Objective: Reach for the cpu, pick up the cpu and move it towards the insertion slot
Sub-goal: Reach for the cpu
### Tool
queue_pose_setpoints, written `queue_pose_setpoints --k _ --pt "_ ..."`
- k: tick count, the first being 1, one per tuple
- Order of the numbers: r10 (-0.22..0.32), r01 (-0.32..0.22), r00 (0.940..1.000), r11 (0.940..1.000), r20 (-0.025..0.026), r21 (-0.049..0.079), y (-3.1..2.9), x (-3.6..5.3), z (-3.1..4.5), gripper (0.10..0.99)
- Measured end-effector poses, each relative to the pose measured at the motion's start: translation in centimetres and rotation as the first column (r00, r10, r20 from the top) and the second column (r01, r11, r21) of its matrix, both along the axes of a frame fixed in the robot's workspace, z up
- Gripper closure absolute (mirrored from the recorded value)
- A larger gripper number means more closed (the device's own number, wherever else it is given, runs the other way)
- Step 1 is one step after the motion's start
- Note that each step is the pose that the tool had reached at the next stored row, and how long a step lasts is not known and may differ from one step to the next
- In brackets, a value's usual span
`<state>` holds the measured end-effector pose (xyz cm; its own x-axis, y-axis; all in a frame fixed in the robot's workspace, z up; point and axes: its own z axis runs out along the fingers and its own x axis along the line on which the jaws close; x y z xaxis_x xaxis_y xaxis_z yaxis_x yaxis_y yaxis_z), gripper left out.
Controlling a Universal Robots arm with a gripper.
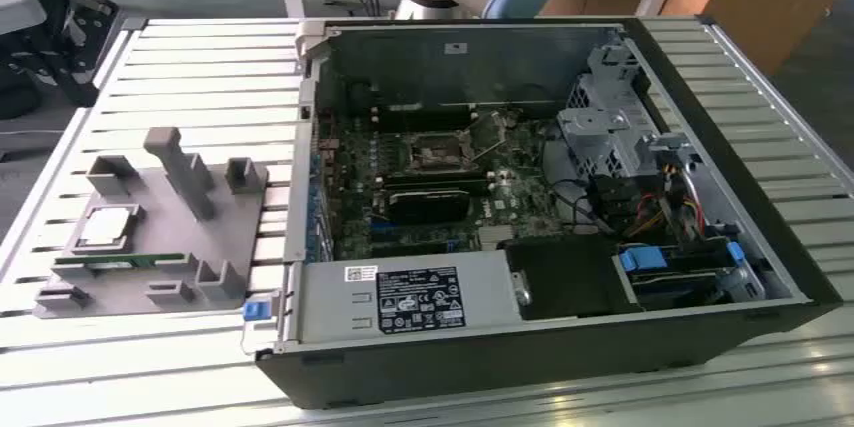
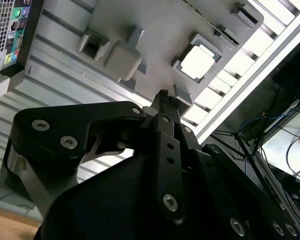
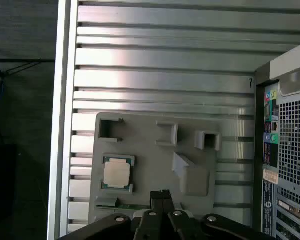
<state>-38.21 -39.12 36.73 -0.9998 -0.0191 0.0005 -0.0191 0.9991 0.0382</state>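
Gripper (image 3: 162, 196) closed tip-to-tip, holding nothing, near the grey fixture (image 3: 150, 155).
cpu (image 3: 116, 174) flat in a fixture recess, silver top up, not touched; insertion slot (image 1: 434, 152) inside the open case (image 1: 534, 362), well apart.

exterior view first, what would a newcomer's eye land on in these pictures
The open computer case dominates the exterior view, the insertion slot on its bare green board. At the exterior view's left a grey fixture holds the bright silver cpu. In both wrist views the black end effector hangs above that fixture, clear of the cpu.
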Motion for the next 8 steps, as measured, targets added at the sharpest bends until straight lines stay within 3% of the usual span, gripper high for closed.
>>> queue_pose_setpoints --k 8 --pt "0.000 0.000 1.0000 1.0000 0.0000 0.000 0.00 -0.22 -0.02 0.980"
